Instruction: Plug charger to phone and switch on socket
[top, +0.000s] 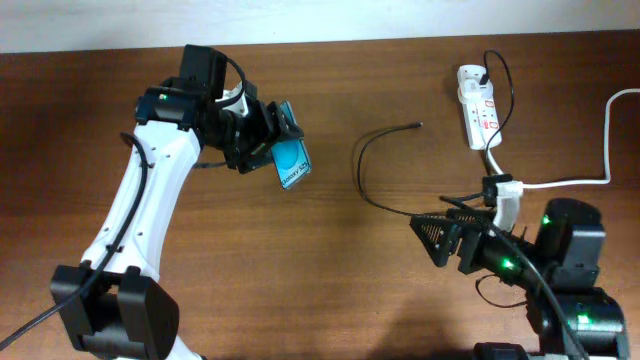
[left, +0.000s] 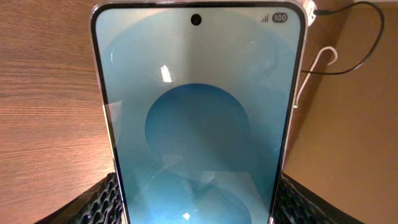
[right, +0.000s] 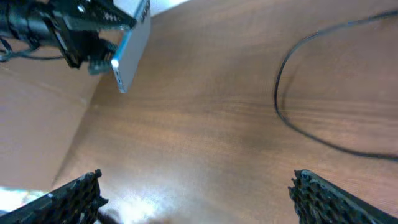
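The phone (left: 199, 124) in the left gripper (top: 266, 138) has a pale cyan screen with darker blue circles and a black rim. The pads (left: 99, 202) are black and diamond-ribbed. Ahead of the right gripper (top: 450, 240), the cable (top: 362, 165) is black, the socket (top: 478, 110) white with red switches, and the table (top: 380, 300) brown wood-grain.

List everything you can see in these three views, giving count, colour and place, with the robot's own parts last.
phone: one, cyan-blue screen, held off the table, left of centre.
charger: one, thin black cable, curving across the table's middle, tip lying free.
socket: one, white with red switches, far right.
power cord: one, thick white, from the socket toward the right edge.
table: one, brown wood.
left gripper: one, black, clamped on the phone.
right gripper: one, black, open, near right.
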